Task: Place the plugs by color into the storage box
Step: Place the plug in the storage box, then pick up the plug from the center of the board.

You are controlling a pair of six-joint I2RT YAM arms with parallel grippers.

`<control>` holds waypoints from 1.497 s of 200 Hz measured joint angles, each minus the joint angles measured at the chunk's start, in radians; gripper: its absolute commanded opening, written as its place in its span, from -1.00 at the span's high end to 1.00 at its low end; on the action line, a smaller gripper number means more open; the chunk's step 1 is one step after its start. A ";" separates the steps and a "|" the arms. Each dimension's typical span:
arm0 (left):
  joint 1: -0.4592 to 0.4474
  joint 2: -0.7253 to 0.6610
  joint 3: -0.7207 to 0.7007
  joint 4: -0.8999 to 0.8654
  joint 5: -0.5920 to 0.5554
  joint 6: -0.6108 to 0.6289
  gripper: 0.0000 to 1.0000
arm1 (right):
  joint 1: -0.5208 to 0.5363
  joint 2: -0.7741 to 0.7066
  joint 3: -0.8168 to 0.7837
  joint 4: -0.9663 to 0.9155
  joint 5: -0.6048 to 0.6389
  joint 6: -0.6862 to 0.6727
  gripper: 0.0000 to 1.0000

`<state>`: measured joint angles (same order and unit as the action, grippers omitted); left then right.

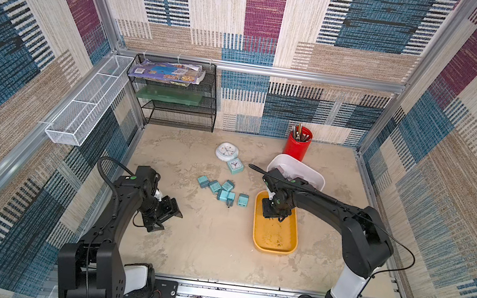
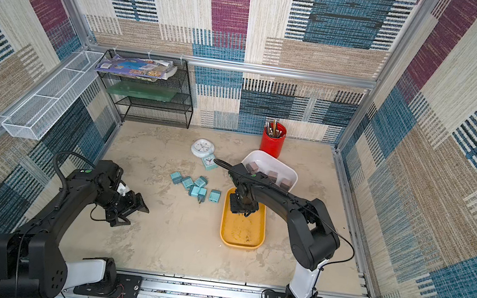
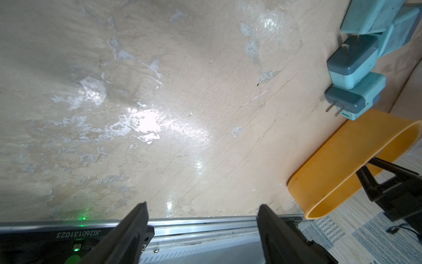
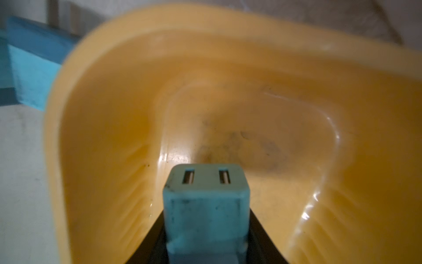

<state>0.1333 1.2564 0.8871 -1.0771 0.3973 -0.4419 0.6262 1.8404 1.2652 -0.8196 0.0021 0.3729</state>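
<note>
- The left gripper (image 1: 172, 210) hangs over the bare bench (image 1: 209, 248), well to the left of the yellow tray (image 1: 273, 251). Its jaws stand apart with nothing between them, which the left wrist view (image 3: 203, 205) also shows.
- The yellow tray lies lengthwise on the bench. Its near end holds nothing but some dark smudges on the floor of it.
- The right gripper (image 1: 273, 216) points down over the far end of the yellow tray and is closed on one teal plug (image 4: 206, 205). In the right wrist view the plug's slotted face is turned away from the tray floor. Whether it touches that floor cannot be told.
- A cluster of teal plugs (image 1: 221, 190) lies on the bench just left of the yellow tray's far end, several touching one another. The nearest of them sits just beside the tray's rim.
- Just beyond the yellow tray is a white tray (image 2: 271, 158), partly hidden by the right arm. It holds mauve-brown plugs (image 2: 271, 175).
- A teal square clock (image 1: 233, 165) and a white round clock (image 1: 226, 152) lie touching, beyond the yellow tray and to its left.
- A red cup (image 1: 296, 147) of sticks stands farther back, behind the white tray.
</note>
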 measured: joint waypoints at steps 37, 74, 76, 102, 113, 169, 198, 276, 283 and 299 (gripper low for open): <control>0.000 0.000 0.002 -0.001 0.002 0.000 -0.56 | 0.012 0.052 0.018 0.010 0.002 0.000 -0.47; 0.000 -0.005 0.066 -0.026 0.005 0.001 -0.57 | 0.039 -0.029 0.069 -0.081 0.042 0.023 -0.59; 0.000 -0.006 0.071 -0.028 0.005 0.001 -0.57 | 0.041 -0.037 0.075 -0.090 0.045 0.024 -0.59; 0.002 -0.014 0.101 -0.050 0.002 0.005 -0.57 | 0.061 -0.090 0.208 -0.172 0.062 0.061 -0.60; 0.002 -0.014 0.101 -0.055 0.001 0.005 -0.57 | 0.075 -0.074 0.279 -0.197 0.066 0.072 -0.60; 0.002 -0.018 0.078 -0.061 0.000 0.005 -0.57 | 0.149 0.298 0.743 -0.266 0.019 0.074 -0.56; 0.004 -0.035 0.067 -0.062 -0.001 0.004 -0.57 | 0.114 0.381 0.810 -0.278 -0.002 0.084 -0.50; 0.010 -0.055 0.030 -0.063 -0.001 0.004 -0.57 | 0.048 0.357 0.590 -0.208 -0.070 0.101 -0.38; 0.010 -0.055 0.029 -0.063 -0.001 0.004 -0.57 | 0.050 0.357 0.584 -0.204 -0.072 0.101 -0.38; 0.010 -0.057 0.027 -0.062 -0.001 0.004 -0.57 | 0.056 0.360 0.577 -0.194 -0.080 0.100 -0.38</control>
<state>0.1429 1.1992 0.9142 -1.1393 0.3962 -0.4377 0.6827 2.2009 1.8420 -1.0138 -0.0784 0.4732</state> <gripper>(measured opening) 0.784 0.690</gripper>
